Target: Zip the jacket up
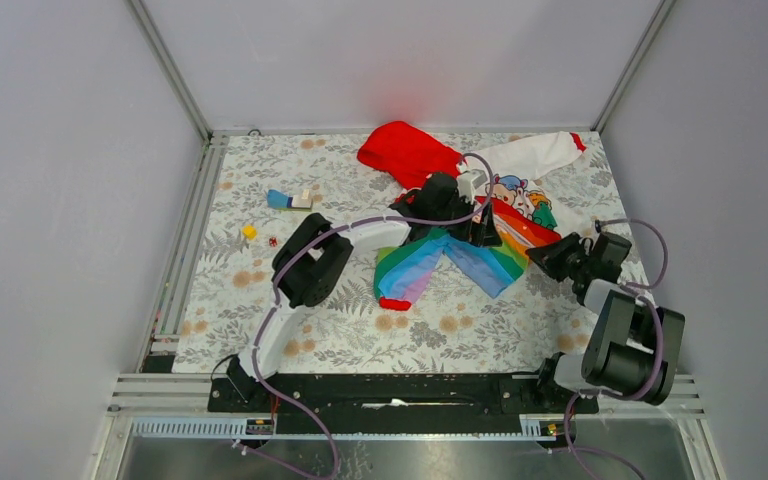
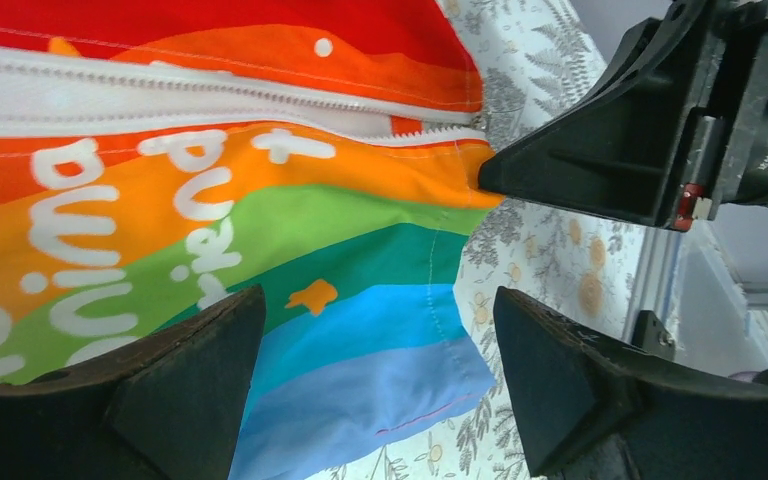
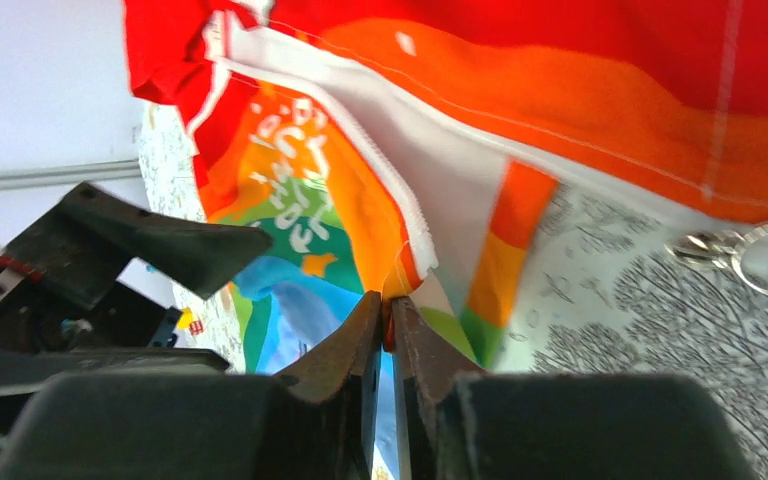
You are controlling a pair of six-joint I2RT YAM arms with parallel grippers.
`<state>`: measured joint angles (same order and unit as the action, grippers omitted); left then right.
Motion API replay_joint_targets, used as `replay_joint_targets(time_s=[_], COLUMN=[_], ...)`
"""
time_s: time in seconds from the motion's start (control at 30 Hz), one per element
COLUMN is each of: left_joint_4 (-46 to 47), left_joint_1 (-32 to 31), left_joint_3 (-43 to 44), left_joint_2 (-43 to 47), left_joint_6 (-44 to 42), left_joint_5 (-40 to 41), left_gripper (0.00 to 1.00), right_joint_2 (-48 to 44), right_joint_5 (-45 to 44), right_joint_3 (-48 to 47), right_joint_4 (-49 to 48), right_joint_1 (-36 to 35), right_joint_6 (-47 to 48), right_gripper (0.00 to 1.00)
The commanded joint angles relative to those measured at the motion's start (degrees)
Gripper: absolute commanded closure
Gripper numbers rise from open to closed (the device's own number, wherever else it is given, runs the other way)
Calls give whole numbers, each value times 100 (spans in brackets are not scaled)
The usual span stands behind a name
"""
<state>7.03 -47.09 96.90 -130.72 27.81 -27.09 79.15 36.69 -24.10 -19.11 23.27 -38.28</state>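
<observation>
jacket: thin cloth, looking matt and smooth.
zipper: white teeth looking like plastic, on white cloth tape.
left end effector: black plastic, showing a matt, faintly grainy face.
right end effector: black plastic, looking matt, scuffed brownish at the tips.
counter: lying under a matt floral-print covering.
rails: bare metal, giving a dull sheen.

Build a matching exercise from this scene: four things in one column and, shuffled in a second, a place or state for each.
Things
1. left gripper
2. right gripper
3. red hood
4. yellow block

Places or states
A. fingers shut on the jacket at its bottom edge
B. lying on the table, left of the jacket
C. fingers open over the rainbow stripes
D. at the far end of the table

Pairs: 1-C, 2-A, 3-D, 4-B
</observation>
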Motion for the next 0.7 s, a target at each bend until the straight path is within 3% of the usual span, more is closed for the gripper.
replay_joint_targets(time_s=[0.0,0.1,0.4,0.67], left_joint_4=[228,402,2580,2668], left_joint_1=[17,122,430,307], left_joint_3=[520,599,204,-179], left_joint_2=[-167,-304,-1149,-1106], left_joint_6=[202,744,3956,4712], left_joint_5=[-693,-1067,-1683,-1068], left_gripper=[11,11,32,36], right_joint_2=[-491,-556,-703,-849], right_joint_5=[202,241,263,296], right_joint_3=[193,361,490,644], right_joint_4=[-794,-1303,-1279,-1174], right_joint_1=[-209,-400,-585,-593], right_joint_6=[287,334,360,318], right_gripper=[87,100,100,100])
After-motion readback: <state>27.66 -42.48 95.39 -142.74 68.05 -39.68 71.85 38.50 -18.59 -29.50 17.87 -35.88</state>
